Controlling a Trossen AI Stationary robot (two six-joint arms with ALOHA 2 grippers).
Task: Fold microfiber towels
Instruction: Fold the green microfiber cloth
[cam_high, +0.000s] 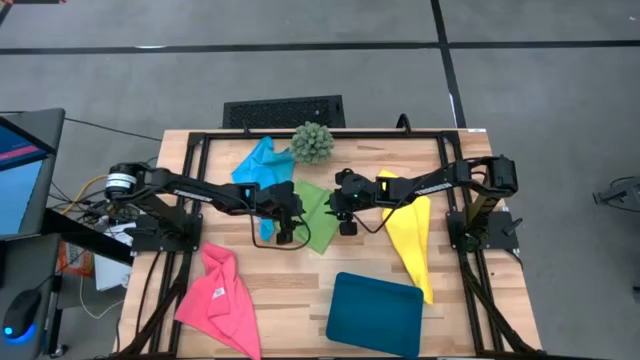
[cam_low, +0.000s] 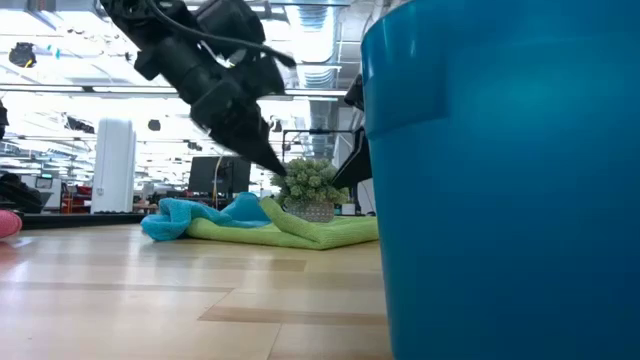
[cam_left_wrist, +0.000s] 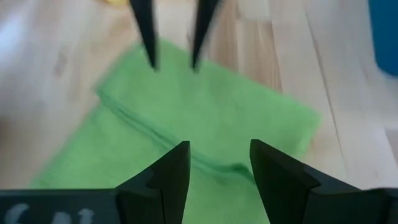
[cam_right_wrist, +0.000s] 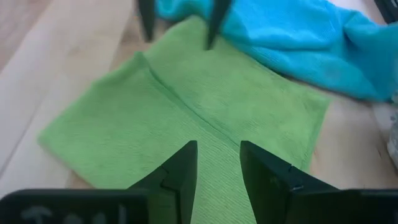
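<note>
The green towel (cam_high: 313, 222) lay mid-table between both grippers — left (cam_high: 285, 232) at its 9 o'clock, right (cam_high: 343, 222) at 3, equally near, both released and empty — its crease running 1-to-7.

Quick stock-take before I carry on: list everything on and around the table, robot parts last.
green towel: 1, lime, table centre, under both grippers
blue towel: 1, sky blue, back, beside the plant
yellow towel: 1, yellow, right side
pink towel: 1, hot pink, front left
tray: 1, dark teal, front right
plant: 1, spiky green, back centre
left gripper: 1, dark, open over green towel
right gripper: 1, dark, open over green towel
</note>
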